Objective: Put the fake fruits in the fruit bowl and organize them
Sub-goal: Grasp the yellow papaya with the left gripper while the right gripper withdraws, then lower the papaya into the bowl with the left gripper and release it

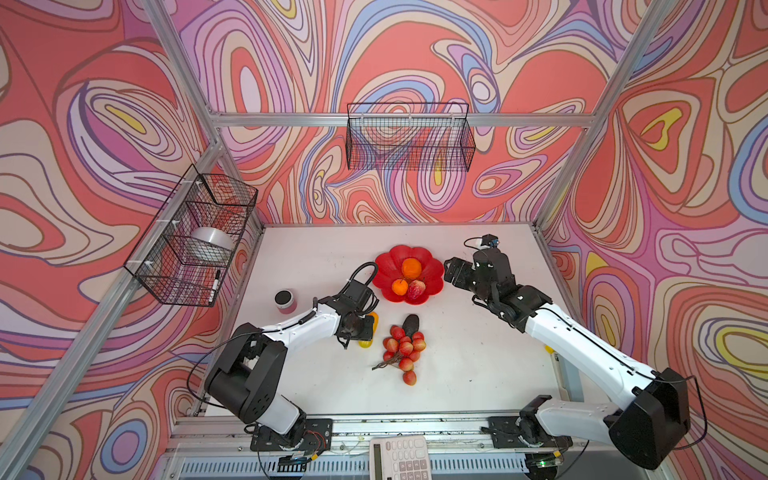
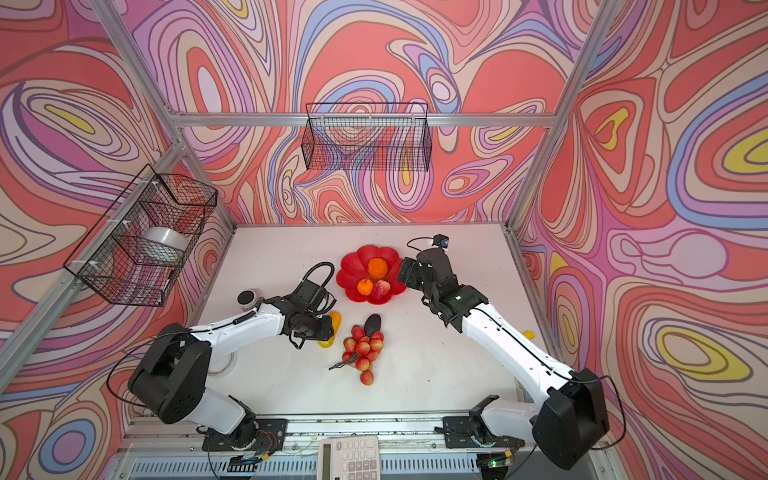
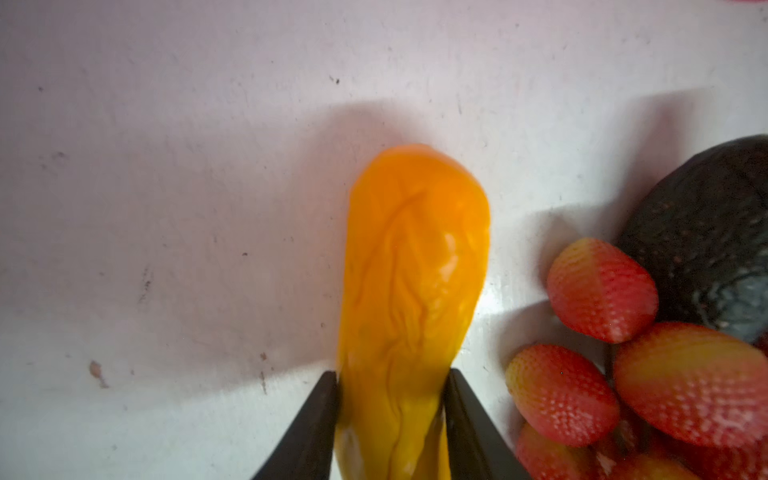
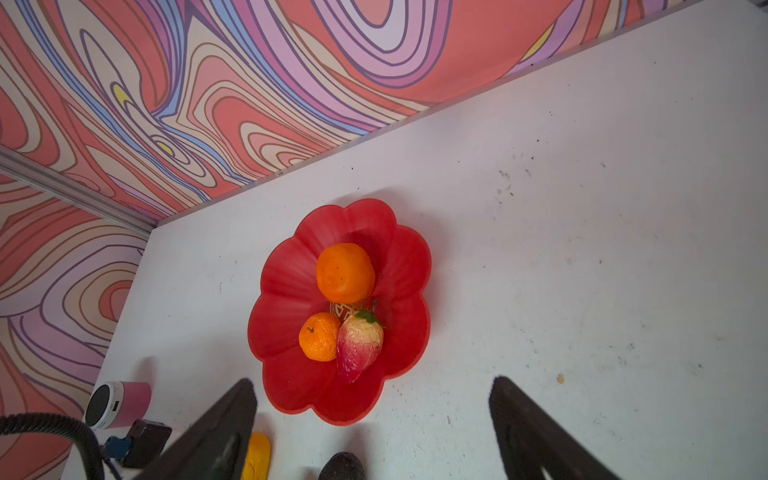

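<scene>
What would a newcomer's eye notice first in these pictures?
The swirling pink walls strike first. Then the red bowl toward the back of the table, holding a big orange, a small orange and a strawberry. In front of it, the left hand grips a yellow fruit beside a berry cluster.

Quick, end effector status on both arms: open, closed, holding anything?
Left end effector: closed on the yellow-orange fruit.
Right end effector: open, holding nothing.
</scene>
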`<state>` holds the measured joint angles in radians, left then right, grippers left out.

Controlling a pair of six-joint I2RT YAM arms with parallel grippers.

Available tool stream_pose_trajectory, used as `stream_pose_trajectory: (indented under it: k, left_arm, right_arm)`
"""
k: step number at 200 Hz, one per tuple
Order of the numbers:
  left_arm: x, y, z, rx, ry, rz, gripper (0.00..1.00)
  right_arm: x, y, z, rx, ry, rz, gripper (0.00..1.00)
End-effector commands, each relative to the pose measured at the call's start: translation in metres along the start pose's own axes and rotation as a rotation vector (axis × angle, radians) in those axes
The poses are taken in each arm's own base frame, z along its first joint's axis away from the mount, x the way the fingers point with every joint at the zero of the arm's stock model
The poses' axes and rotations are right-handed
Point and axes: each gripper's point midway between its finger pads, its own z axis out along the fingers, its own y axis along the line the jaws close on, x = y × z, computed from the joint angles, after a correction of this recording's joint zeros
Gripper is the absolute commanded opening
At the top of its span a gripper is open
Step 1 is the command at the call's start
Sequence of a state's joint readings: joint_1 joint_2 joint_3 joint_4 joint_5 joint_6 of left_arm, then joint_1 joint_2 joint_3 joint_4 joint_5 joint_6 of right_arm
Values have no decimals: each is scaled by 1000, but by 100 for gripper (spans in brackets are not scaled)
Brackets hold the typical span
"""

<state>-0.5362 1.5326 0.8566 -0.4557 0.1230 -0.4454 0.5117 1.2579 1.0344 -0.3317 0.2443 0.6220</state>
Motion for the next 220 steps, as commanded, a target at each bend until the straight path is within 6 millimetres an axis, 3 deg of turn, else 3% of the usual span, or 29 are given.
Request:
stream_pose_trajectory:
  k: [1, 18, 47, 67, 97, 140, 194, 220]
  left_arm:
    - [-7, -4, -13, 16, -41, 0, 31]
    - [-17, -10, -37, 39, -106, 9, 29]
    - [-55, -32, -93, 105, -273, 74, 30]
    - [-85, -44, -109, 114, -307, 118, 30]
    - [-128, -61, -95, 92, -266, 166, 30]
    - [-182, -63, -44, 55, -204, 153, 27]
    - [-214, -56, 3, -16, -151, 146, 30]
    - [-218, -53, 15, -34, -141, 112, 39]
  right_arm:
    - [-4, -5, -1, 21, -18, -7, 91]
    - [-2, -6, 1, 23, -14, -9, 92]
    - [3, -11, 3, 42, -5, -12, 92]
    - [8, -21, 3, 78, 2, -16, 94]
    - [16, -31, -3, 90, 12, -10, 97]
    - [25, -48, -23, 114, 11, 5, 98]
    - [34, -65, -39, 146, 14, 32, 98]
    - [34, -66, -39, 155, 14, 27, 98]
